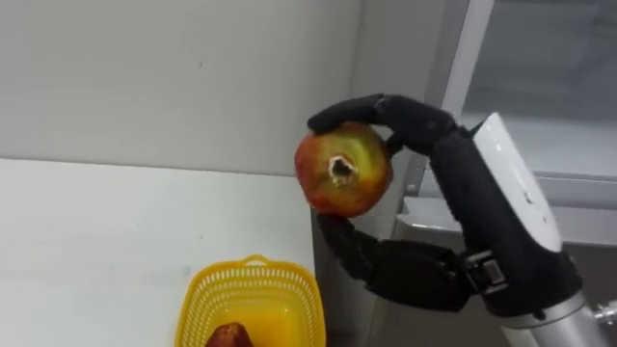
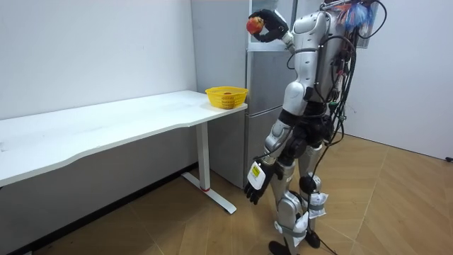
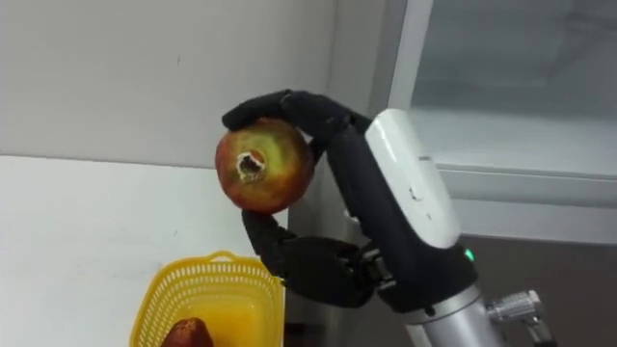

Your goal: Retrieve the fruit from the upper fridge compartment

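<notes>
A red-yellow pomegranate (image 1: 342, 172) is held up in my right hand (image 1: 424, 275), with the fingers curled over its top and the thumb under it. Its crown end faces me. It hangs in the air above the right end of the white table (image 1: 96, 241), just left of the grey fridge (image 1: 540, 87). In the room view I stand in front of the fridge (image 2: 265, 106) with the fruit (image 2: 253, 25) raised at about shoulder height. My left hand (image 2: 256, 183) hangs by my thigh with relaxed fingers.
A yellow mesh basket (image 1: 253, 275) stands at the table's right end, below the fruit, with a dark red fruit (image 1: 229, 337) inside it. A plain wall runs behind the table. Wooden floor lies open around me in the room view.
</notes>
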Robot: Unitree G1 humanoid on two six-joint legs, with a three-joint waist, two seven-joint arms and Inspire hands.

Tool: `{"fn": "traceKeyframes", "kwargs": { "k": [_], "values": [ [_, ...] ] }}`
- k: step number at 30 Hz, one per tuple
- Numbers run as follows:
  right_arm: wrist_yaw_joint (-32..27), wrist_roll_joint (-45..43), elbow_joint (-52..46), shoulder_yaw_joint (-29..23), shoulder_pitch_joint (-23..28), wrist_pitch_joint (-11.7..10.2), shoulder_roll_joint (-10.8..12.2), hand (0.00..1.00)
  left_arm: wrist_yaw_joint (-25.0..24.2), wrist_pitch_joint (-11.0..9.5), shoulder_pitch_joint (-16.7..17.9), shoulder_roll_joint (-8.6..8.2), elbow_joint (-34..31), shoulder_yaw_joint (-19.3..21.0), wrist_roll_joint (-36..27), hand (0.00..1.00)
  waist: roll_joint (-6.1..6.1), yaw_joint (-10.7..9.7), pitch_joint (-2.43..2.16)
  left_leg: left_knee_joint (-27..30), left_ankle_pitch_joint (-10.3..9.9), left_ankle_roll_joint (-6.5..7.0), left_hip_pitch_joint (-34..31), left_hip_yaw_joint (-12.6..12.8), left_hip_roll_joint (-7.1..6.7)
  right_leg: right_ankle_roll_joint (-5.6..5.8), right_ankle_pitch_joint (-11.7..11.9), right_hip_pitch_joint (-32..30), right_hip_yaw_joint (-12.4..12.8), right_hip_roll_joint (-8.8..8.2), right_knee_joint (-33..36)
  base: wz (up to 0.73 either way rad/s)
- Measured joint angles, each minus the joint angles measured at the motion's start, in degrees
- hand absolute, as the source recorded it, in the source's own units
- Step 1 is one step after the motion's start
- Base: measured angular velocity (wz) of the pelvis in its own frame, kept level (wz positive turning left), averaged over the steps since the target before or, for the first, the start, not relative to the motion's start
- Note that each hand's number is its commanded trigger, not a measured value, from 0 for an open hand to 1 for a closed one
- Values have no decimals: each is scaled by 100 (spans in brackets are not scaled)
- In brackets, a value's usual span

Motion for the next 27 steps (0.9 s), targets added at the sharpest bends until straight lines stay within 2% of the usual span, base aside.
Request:
{"fn": "traceKeyframes", "kwargs": {
  "k": [2, 5, 9, 15, 19, 23, 27],
  "values": [
    [55, -212, 342, 181, -55, 22, -10, 100, -83, 7, -20, 26, -1, -2, 0, 0, -15, 78, 32, -2, 0, -1, 18, -57, -1, 0, 0, 45, -37, 6, -8, 14],
    [238, -307, 824, 365, -131, 37, -4, 100, -133, 26, -10, 28, -16, -28, 5, 0, -19, 184, 49, 7, 4, -6, -1, -76, -5, 0, 0, 48, -50, 8, -26, 3],
    [430, -435, 1338, 490, -154, 76, -1, 100, -171, 29, -11, 28, -24, -87, 8, 0, -40, 342, 47, 8, 7, -9, -24, -143, -15, -1, 1, 64, -69, 8, -80, 6],
    [455, -662, 2413, 600, -553, 88, 18, 100, -200, 32, 9, 25, -10, -90, 3, 0, -65, 492, 47, 41, 16, -18, -10, -188, -11, 1, 3, 67, -190, -6, -96, 3],
    [452, -640, 2732, 610, -583, 137, 18, 100, -212, 69, 42, 26, -12, -89, 7, 0, -115, 587, 45, 42, 17, -18, -27, -209, -13, 1, 3, 56, -220, -10, -97, 2],
    [452, -640, 3059, 615, -583, 223, 18, 100, -273, 96, 33, 26, -14, -90, 8, 0, -184, 633, 35, 72, 27, -11, -97, -290, -28, 1, 2, 45, -353, -37, -98, 12],
    [452, -639, 3063, 620, -583, 275, 19, 100, -314, 139, 59, 28, -14, -89, 8, 0, -185, 648, 40, 79, 27, -9, -123, -298, -35, 1, 2, 51, -373, -46, -96, 1]
  ]
}}
